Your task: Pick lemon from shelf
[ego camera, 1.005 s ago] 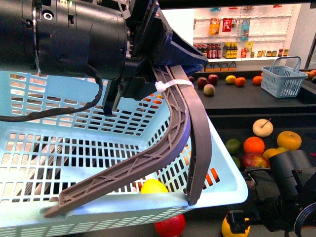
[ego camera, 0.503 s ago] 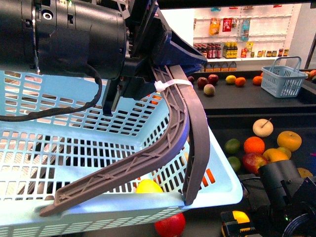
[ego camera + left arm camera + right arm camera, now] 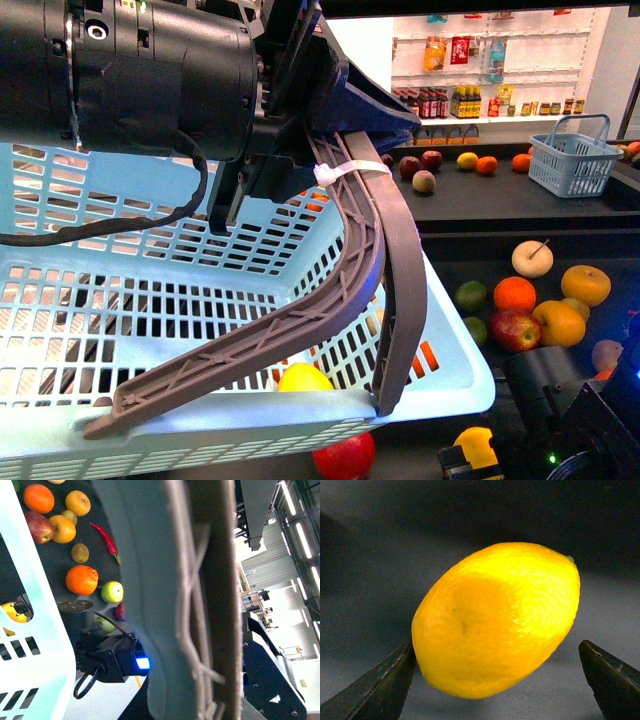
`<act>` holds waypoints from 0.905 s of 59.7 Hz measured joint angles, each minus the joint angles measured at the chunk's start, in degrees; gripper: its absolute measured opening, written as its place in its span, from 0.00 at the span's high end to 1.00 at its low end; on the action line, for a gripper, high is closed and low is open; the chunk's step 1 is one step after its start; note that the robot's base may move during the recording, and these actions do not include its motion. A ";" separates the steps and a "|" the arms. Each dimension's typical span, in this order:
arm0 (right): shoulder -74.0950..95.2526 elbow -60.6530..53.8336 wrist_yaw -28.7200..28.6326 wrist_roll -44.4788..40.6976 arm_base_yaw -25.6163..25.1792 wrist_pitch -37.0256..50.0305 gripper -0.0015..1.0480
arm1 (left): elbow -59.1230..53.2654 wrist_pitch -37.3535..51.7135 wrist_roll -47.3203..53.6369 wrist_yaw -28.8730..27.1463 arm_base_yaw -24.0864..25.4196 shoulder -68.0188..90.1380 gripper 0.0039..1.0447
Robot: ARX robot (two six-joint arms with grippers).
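Note:
The lemon (image 3: 495, 620), bright yellow and oval, lies on the dark tray of the shelf (image 3: 470, 215). It sits between the fingers of my open right gripper (image 3: 496, 647), close against one finger (image 3: 380, 685) and with a clear gap to the other. In the front view the lemon (image 3: 478, 442) shows at the bottom right, just ahead of the right gripper (image 3: 462, 462). My left gripper (image 3: 300, 150) is shut on the grey-brown basket handle (image 3: 360, 260), holding the light-blue basket (image 3: 300, 410) up close to the camera. The handle (image 3: 210, 600) fills the left wrist view.
Oranges (image 3: 515, 293), a red apple (image 3: 515, 328) and a pale apple (image 3: 532, 258) lie on the tray right of the basket. A red fruit (image 3: 345, 457) sits under the basket's edge and another yellow fruit lies inside the basket. A small blue basket (image 3: 572, 160) stands on the upper tier.
My right arm has slid left and lower in the front view, uncovering the red apple and the fruit beside it. The held basket has barely shifted.

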 joint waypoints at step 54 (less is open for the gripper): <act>3.37 5.22 0.42 0.44 0.92 -0.15 0.24 | 0.00 0.00 0.02 0.00 0.00 0.00 0.94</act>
